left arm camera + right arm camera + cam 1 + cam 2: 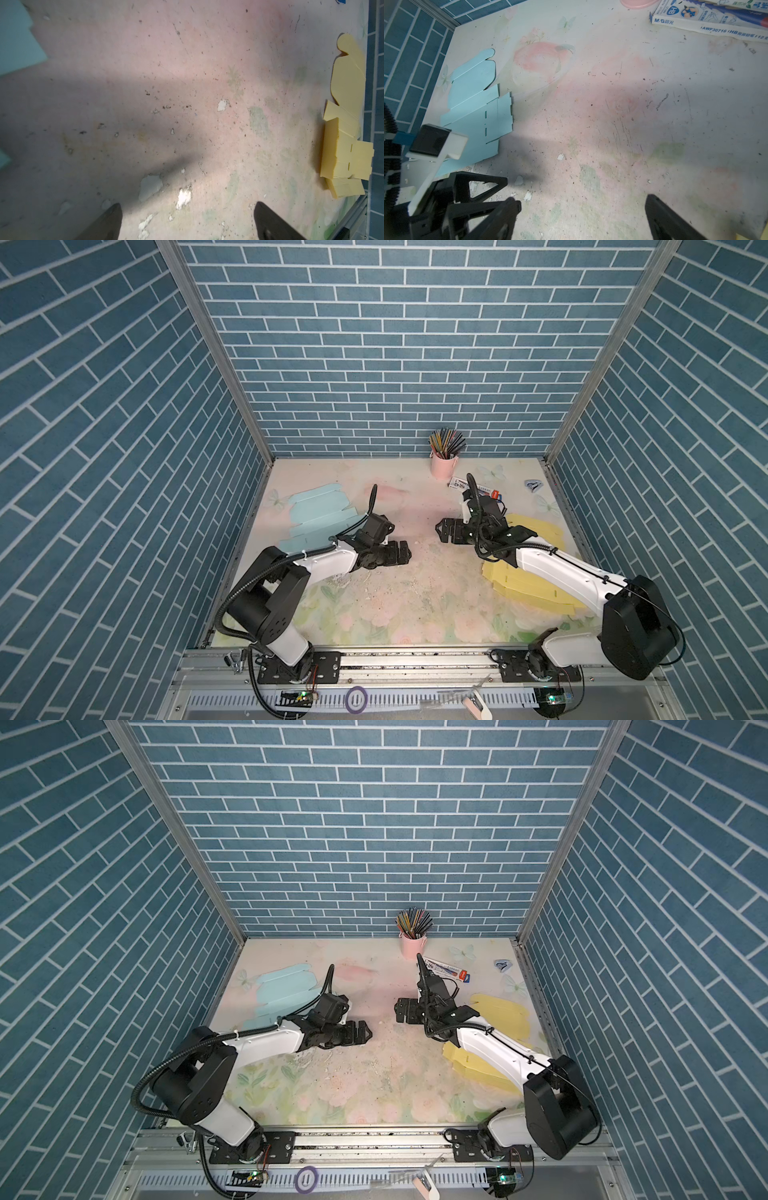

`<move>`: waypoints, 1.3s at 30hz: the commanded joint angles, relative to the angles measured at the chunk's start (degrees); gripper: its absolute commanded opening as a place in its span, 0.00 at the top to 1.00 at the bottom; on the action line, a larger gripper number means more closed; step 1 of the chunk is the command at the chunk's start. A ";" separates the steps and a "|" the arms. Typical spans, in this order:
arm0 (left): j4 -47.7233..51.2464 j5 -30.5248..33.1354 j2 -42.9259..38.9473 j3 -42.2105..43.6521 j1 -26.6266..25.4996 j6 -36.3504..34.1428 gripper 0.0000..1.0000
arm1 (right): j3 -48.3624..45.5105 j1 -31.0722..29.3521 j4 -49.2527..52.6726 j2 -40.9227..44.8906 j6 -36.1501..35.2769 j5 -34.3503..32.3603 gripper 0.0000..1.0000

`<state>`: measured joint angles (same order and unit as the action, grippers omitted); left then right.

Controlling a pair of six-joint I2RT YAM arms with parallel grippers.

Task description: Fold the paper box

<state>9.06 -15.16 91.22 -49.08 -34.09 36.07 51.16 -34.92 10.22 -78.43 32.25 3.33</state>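
Paper box: two flat, unfolded blanks on the desk [415, 605], and the task line does not say which one is meant.

- Blue box blank [316, 518] lies flat at the far left, close to the left wall. Long axis runs from the far side toward the near-left corner. Creases and slots show in the right wrist view [475, 116].
- Yellow box blank [503, 1011] lies flat at the right, along the right wall, long axis running far to near. Its middle is hidden under the right forearm. In the left wrist view [349, 83] its near end seems to lift slightly off the surface.
- Left fingers [110, 220]: spread wide, nothing between them, only bare desk. In a top view [398, 552] they sit low near the desk centre, pointing right, away from the blue blank, which lies behind that wrist.
- Right fingers [662, 220]: also spread wide, empty. In a top view [400, 1010] they point left toward the centre; the yellow blank lies behind and below that arm.
- The two sets of tips face each other across a bare gap, apart.

Judgement: neither blank is within the fingers' reach line. The left arm is nearer the blue, the right nearer the yellow, and either must draw back and turn toward its wall side to reach an edge.

Clutter at far right: pink cup [444, 466] of pencils and pencil carton [446, 969], the cup well apart from both blanks, the carton close to the yellow one's far end.
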 commanded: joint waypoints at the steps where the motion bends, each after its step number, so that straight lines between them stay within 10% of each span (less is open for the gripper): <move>1: 12.14 2.49 -5.35 -6.66 5.91 -7.06 0.01 | -1.13 0.25 -0.71 2.25 1.61 0.76 0.03; 14: 15.51 7.71 2.41 -6.86 21.98 -13.77 0.01 | -3.52 0.56 -1.74 3.47 -0.13 1.33 0.02; 28: 12.62 6.25 4.19 0.82 19.80 -11.48 0.01 | -1.05 2.50 4.22 5.81 -6.05 2.03 0.02; 39: 7.66 5.48 3.31 5.02 6.17 -0.83 0.00 | 0.35 4.50 5.51 6.84 -8.08 2.03 0.02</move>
<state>13.56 -4.71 92.09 -47.09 -23.00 28.34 50.57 -30.76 14.63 -71.99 25.61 5.37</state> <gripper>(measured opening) 0.994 0.980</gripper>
